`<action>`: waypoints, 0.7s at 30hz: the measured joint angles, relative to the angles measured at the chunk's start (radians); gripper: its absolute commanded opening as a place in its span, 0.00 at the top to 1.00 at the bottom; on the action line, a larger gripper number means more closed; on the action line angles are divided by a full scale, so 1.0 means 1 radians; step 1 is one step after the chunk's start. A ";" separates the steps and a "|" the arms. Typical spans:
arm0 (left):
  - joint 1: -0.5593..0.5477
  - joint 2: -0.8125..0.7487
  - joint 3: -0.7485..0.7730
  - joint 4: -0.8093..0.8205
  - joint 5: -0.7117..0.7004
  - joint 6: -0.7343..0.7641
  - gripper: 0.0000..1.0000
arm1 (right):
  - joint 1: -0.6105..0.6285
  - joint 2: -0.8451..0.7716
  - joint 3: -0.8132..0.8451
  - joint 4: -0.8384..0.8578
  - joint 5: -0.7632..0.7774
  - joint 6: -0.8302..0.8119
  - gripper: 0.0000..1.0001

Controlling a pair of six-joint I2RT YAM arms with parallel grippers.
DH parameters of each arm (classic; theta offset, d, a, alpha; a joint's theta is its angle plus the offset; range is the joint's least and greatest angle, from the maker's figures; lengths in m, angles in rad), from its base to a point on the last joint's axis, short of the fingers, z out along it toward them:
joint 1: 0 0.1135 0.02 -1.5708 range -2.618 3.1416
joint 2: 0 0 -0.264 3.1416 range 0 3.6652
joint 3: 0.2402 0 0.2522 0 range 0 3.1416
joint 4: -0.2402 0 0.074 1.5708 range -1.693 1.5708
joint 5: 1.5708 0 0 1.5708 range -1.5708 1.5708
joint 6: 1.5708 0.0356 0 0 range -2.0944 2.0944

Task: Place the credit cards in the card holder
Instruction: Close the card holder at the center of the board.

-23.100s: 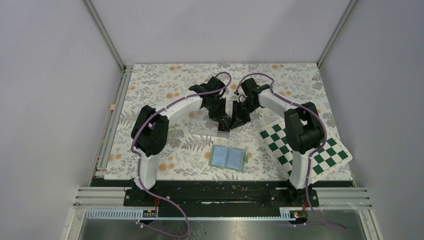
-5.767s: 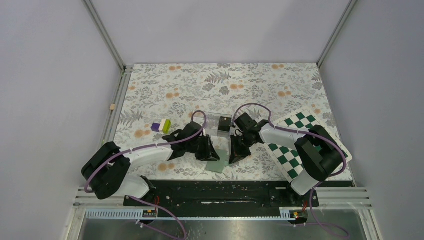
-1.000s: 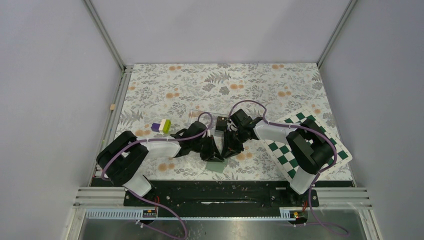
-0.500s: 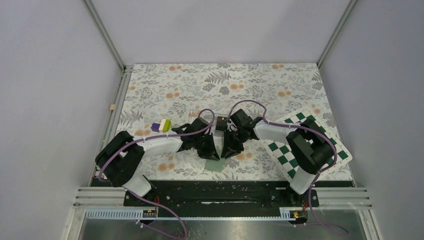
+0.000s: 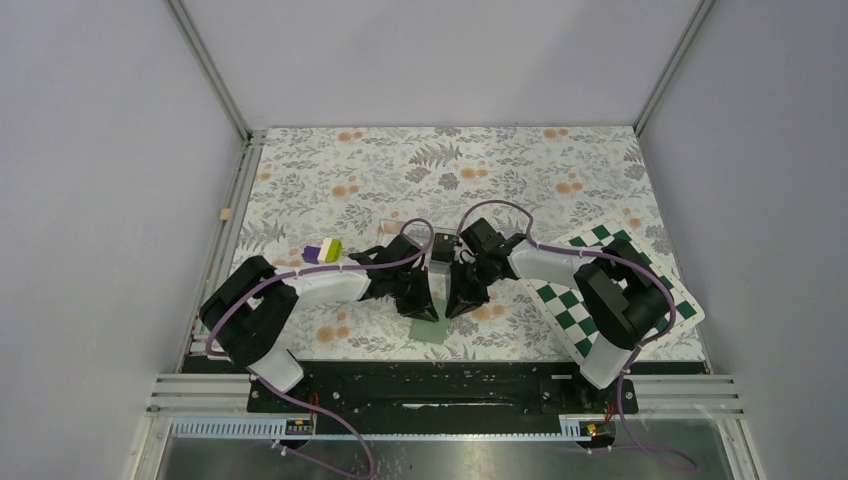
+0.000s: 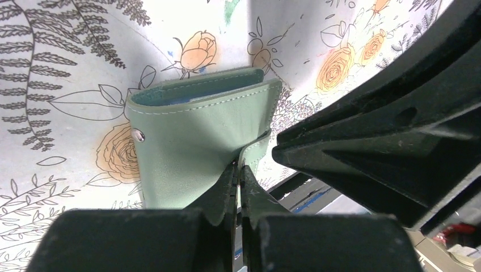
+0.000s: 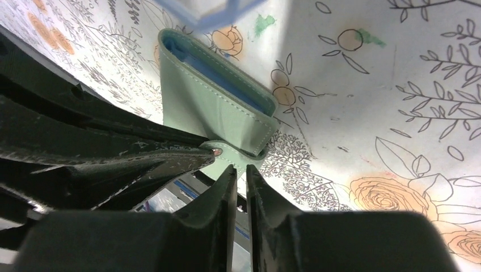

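Surface: floral counter [image 5: 560, 170]; both arms reach low to its near-centre.
Place: holder [image 6: 193, 147] lies flat and folded shut, close to the counter's near edge, between the two end effectors.
Left arm: left end effector [image 6: 238, 170] is clenched on the holder's tab [image 7: 232, 156].
Right arm: right end effector [image 7: 238, 173] is almost closed at the tab's edge; whether it pinches anything I cannot tell.
Heading: mouth with blue pockets faces away from the bases; long axis seems front–back, slightly skewed.
Risk: tugging the tab may drag or lift the whole holder instead of opening it; the crowded tips could collide.
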 measured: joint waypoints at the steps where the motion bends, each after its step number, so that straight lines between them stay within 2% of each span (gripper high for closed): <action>1: 0.000 0.002 0.002 0.000 0.000 0.001 1.00 | 0.000 -0.004 0.000 0.000 0.000 -0.005 0.93; 3: 0.000 0.003 0.002 0.000 0.000 0.001 1.00 | 0.000 -0.014 0.000 0.000 -0.003 -0.011 1.00; 11: 0.000 0.005 0.003 0.000 0.000 0.002 0.98 | 0.031 -0.009 0.003 0.005 -0.005 -0.013 1.00; 14: 0.000 0.005 0.003 0.000 -0.001 0.002 0.89 | 0.046 0.019 0.013 0.004 0.003 -0.016 1.00; 17: 0.000 0.005 0.003 0.000 -0.004 -0.002 0.71 | 0.047 0.035 0.023 0.001 0.003 -0.016 1.00; 19: -0.002 0.000 0.003 0.011 -0.001 -0.005 0.66 | 0.047 0.038 0.024 -0.001 0.004 -0.016 1.00; 21: -0.002 -0.010 0.001 0.016 -0.001 -0.010 0.66 | 0.047 0.040 0.027 -0.004 0.005 -0.017 1.00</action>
